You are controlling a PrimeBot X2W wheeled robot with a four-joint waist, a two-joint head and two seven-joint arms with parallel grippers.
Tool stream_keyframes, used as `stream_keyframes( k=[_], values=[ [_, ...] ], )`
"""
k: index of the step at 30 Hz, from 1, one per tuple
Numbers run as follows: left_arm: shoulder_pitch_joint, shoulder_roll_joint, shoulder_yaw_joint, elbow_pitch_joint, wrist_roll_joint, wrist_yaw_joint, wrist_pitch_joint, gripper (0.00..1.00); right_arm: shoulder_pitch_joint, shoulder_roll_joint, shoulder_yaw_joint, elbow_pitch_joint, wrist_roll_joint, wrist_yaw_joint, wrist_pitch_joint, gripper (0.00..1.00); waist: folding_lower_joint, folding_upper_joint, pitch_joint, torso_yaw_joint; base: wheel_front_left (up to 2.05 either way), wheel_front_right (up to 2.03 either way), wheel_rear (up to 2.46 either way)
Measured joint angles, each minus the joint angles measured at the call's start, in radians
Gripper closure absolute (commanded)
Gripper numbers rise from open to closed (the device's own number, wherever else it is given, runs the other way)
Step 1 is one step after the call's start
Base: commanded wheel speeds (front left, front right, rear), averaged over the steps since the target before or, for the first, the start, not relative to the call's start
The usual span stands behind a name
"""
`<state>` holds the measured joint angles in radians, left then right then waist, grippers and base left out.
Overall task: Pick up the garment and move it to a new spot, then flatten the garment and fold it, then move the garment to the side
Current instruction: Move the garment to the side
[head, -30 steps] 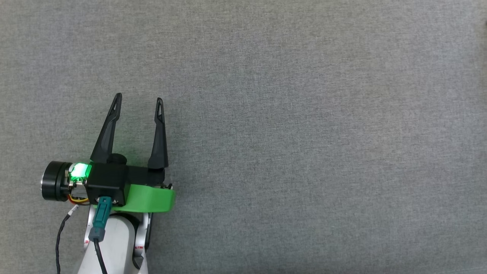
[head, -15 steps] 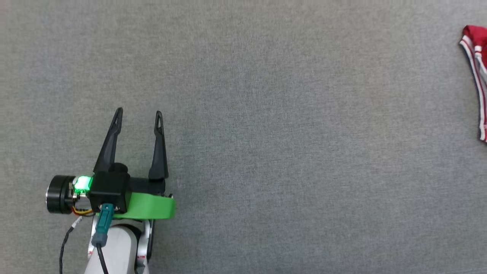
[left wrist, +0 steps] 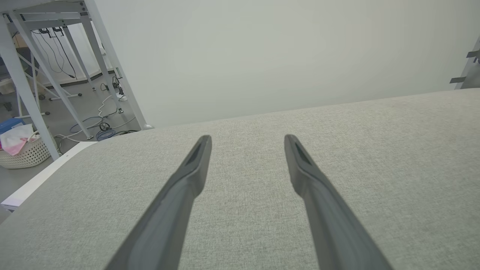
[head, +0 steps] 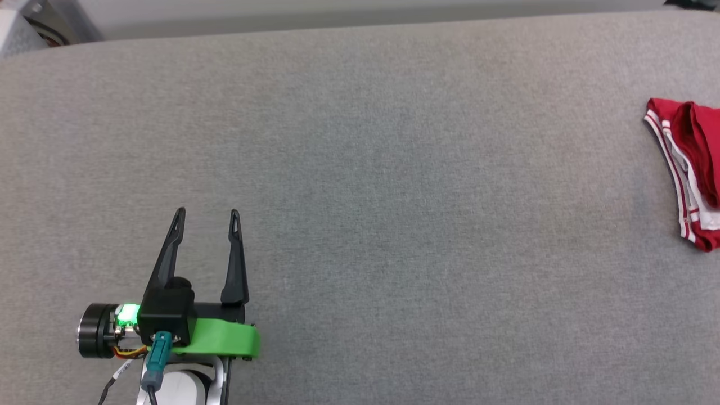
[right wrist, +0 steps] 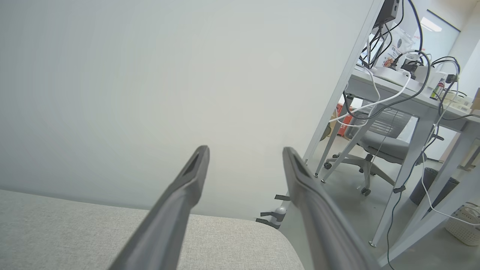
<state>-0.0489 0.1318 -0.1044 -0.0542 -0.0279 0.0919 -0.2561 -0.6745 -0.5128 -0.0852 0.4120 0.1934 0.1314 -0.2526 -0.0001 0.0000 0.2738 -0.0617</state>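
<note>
The garment (head: pixel 689 169), red with red-and-white striped trim, lies folded at the far right edge of the head view on the grey fabric surface (head: pixel 394 197); part of it runs out of frame and no lettering shows. My left gripper (head: pixel 207 212) hovers open at the lower left, far from the garment, with nothing between its fingers. The left wrist view shows those same fingers spread, the left gripper (left wrist: pixel 247 138) over bare grey fabric. In the right wrist view my right gripper (right wrist: pixel 243 149) is open and empty, pointing past the surface's far corner toward a pale wall.
The grey surface's far edge (head: pixel 337 31) runs along the top of the head view. Off its left side stand a metal frame (left wrist: pixel 56 67), floor cables and a white basket (left wrist: pixel 20 152). Beyond the right corner are a desk (right wrist: pixel 412 93) with cables and an office chair (right wrist: pixel 378 146).
The head camera has tilted and turned, so the surface's far edge and more of the garment at the right have come into view. The left gripper stays open, lower in the picture.
</note>
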Motion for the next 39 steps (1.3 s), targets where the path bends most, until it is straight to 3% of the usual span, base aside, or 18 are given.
stream_keyframes(
  k=[9, 16, 29, 39],
  values=[
    [0.03, -0.007, 0.01, 0.026, -0.007, -0.01, 0.0, 0.0, 0.216, 0.192, -0.002, -0.267, -0.07, 0.0, -0.005, 0.0, 0.0, 0.0, -0.087, 0.055, 0.0, 0.0, 0.0],
    [0.052, -0.012, 0.013, 0.046, -0.007, -0.018, 0.0, 0.0, 0.389, 0.294, 0.04, -0.343, -0.088, 0.0, -0.007, 0.0, 0.0, 0.0, -0.139, 0.088, 0.0, 0.0, 0.0],
    [0.102, -0.028, 0.02, 0.069, -0.007, -0.022, 0.0, 0.0, 0.651, 0.407, 0.041, -0.394, -0.08, 0.0, -0.007, 0.0, 0.0, 0.0001, -0.226, 0.102, 0.0, 0.0, 0.0],
    [0.126, -0.034, 0.032, 0.079, -0.017, -0.044, 0.0, 0.0, 0.777, 0.442, 0.047, -0.44, -0.041, 0.0, -0.007, 0.0, 0.0, 0.0001, -0.262, 0.111, 0.0, 0.0, 0.0]
  ],
)
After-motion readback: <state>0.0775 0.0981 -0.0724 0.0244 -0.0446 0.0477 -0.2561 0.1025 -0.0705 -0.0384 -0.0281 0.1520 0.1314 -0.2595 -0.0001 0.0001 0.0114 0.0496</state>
